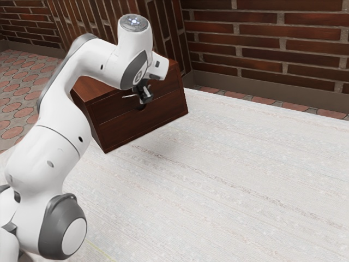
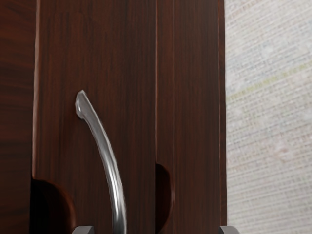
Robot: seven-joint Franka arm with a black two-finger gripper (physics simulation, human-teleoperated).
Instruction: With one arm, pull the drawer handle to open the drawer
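A dark wooden cabinet (image 1: 143, 119) stands at the far end of the table, and its drawer front (image 2: 97, 58) looks flush with the body. A curved silver handle (image 1: 130, 96) (image 2: 105, 156) is fixed on that front. My black gripper (image 1: 144, 100) (image 2: 156, 230) is right at the handle, pointing at the drawer face. In the wrist view both fingertips (image 2: 84, 229) show wide apart, with the lower end of the handle running between them, nearer one finger. The gripper is open, and neither finger presses on the bar.
The pale wood-grain table (image 1: 234, 180) stretches toward the exterior view's right and front. A red brick wall (image 1: 262, 33) runs behind the cabinet. Brick paving (image 1: 19, 82) lies beyond the table at the exterior view's left.
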